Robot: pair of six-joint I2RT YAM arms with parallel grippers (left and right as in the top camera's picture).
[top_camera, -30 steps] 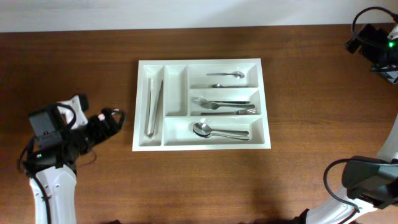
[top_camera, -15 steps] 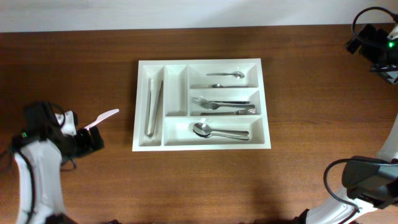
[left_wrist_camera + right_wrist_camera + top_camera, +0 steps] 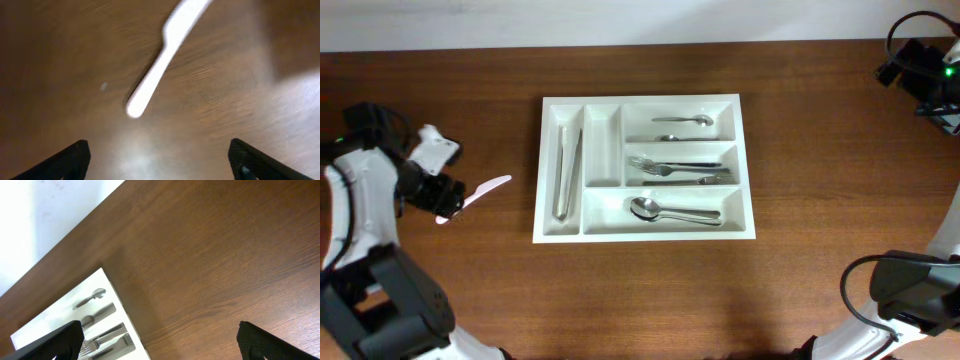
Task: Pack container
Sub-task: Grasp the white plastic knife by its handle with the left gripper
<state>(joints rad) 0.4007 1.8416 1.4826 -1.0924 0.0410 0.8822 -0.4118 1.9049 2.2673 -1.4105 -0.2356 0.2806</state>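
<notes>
The left pincer (image 3: 160, 162) hangs released, its fingers spread wide above the bench (image 3: 620, 290). Just ahead of it a white plastic utensil (image 3: 160, 65) lies on the wood, clear of both fingers. Farther right, mid-bench, sits the white tray (image 3: 645, 99), with tongs (image 3: 566, 172), forks (image 3: 680, 170) and spoons (image 3: 675, 212) in separate compartments. At the far right corner the right pincer (image 3: 160, 345) is released too, grasping nothing.

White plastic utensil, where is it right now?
In the overhead view the white plastic utensil lies on the table, left of the container, between it and the left hand.
</notes>
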